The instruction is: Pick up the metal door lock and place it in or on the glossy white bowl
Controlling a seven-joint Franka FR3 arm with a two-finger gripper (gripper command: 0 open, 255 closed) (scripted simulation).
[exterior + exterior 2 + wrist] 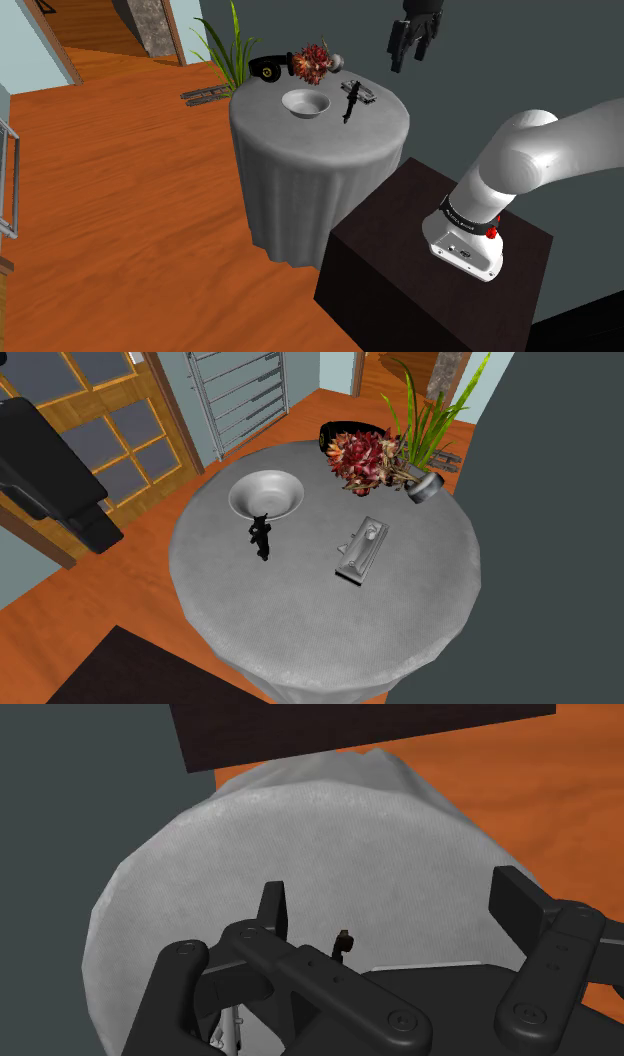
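The grey metal door lock lies flat on the round grey-clothed table, on the side toward the shoulder view's right. In the second exterior view the lock lies right of the white bowl. The bowl stands upright and empty near the table's middle. My gripper hangs high above the table's right edge, open and holding nothing. In the wrist view its fingers stand wide apart over the cloth, well above the table.
A small black upright object stands between bowl and lock. Red dried flowers, a small grey pot and a black round item sit at the table's far side. A green plant rises behind. The dark stand is beside the table.
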